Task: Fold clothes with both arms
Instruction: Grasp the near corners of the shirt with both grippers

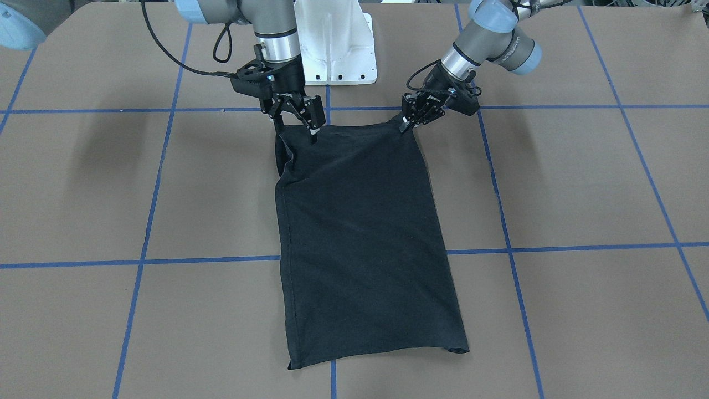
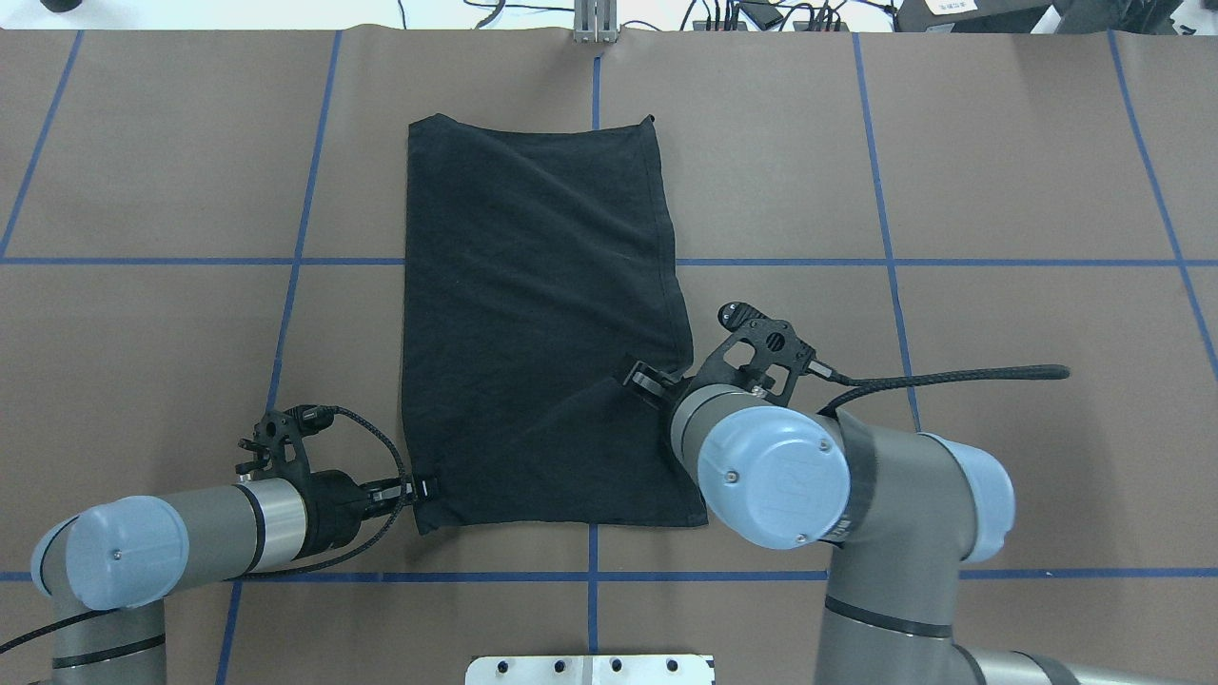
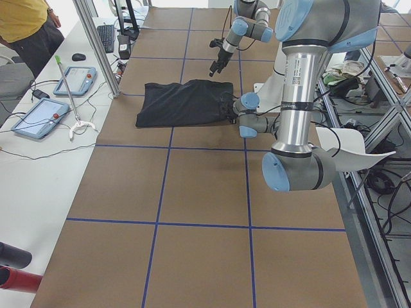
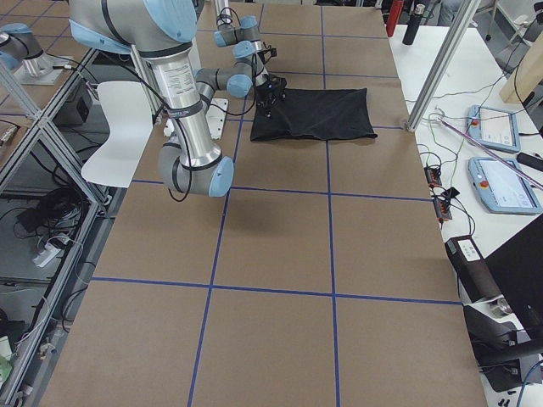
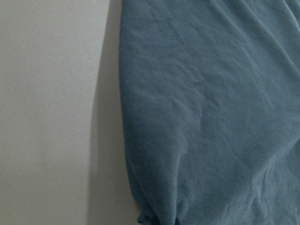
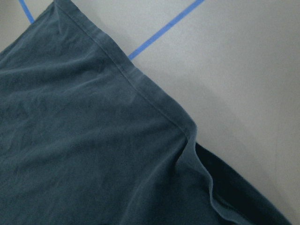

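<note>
1. Exterior front-facing: I see the right fingers [image 1: 313, 131] spread astride the black T-shirt's [image 1: 360, 233] 11 o'clock corner, and the left fingers [image 1: 406, 123] pinching its 1 o'clock corner.
2. Overhead, the right arm [image 2: 773, 480] hides that spread; the T-shirt lies mid-table [image 1: 554, 194].

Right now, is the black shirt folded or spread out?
Folded: the shirt lies as a narrow rectangle, no sleeves or print showing.

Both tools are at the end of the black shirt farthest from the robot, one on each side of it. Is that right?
Not quite. The left tool and the right tool are at the end of the black shirt nearest the robot, not the farthest, one on each side of it. The overhead exterior view shows this.
</note>
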Motion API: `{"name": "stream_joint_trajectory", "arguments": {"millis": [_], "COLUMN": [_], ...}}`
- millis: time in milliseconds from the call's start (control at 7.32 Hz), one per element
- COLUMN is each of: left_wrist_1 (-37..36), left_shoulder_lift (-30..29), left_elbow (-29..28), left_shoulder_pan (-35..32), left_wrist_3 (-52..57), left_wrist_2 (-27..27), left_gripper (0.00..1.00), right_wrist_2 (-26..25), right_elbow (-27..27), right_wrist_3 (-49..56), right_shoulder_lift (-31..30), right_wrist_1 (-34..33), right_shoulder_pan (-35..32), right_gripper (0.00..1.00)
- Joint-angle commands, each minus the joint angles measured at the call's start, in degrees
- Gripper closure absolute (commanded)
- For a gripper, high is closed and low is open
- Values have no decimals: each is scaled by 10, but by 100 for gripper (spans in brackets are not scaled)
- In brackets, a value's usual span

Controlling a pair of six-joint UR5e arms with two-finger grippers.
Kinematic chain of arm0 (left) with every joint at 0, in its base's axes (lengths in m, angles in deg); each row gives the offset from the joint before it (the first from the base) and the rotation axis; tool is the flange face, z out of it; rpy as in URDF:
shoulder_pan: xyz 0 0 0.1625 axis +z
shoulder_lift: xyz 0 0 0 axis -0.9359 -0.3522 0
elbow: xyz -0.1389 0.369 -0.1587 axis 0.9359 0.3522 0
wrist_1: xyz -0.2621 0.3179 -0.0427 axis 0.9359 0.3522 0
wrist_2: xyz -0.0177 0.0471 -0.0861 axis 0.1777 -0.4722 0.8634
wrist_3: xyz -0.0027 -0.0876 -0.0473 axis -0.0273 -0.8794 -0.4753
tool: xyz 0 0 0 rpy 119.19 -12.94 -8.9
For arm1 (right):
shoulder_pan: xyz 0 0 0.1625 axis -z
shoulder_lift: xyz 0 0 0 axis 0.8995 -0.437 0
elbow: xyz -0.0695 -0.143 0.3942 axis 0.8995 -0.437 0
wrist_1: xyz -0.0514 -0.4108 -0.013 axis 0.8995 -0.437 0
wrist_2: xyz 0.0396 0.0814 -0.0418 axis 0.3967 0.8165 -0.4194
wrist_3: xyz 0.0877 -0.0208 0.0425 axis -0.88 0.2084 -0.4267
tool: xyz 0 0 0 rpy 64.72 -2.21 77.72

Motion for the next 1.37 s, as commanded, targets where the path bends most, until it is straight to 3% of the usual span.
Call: {"name": "stream_joint_trajectory", "arguments": {"millis": [0, 410, 683, 957, 1230], "left_wrist_1": [0, 0, 0, 1, 1], "left_shoulder_lift": [-1, 0, 0, 0, 0], "left_elbow": [0, 0, 0, 1, 0], "left_shoulder_pan": [0, 0, 0, 0, 0], "left_wrist_3": [0, 0, 0, 0, 0], "left_wrist_2": [-1, -1, -2, -2, -2], "left_gripper": [100, 100, 100, 100, 100], "right_wrist_2": [-2, -12, -35, -47, -57], "right_elbow": [-26, -27, -32, -71, -76], "right_wrist_3": [-40, -23, -25, -26, -28], "right_shoulder_lift": [10, -19, -16, -18, -19], "right_wrist_1": [1, 1, 7, 78, 81], "right_shoulder_pan": [29, 49, 56, 58, 64], "right_gripper": [12, 12, 20, 22, 22]}}
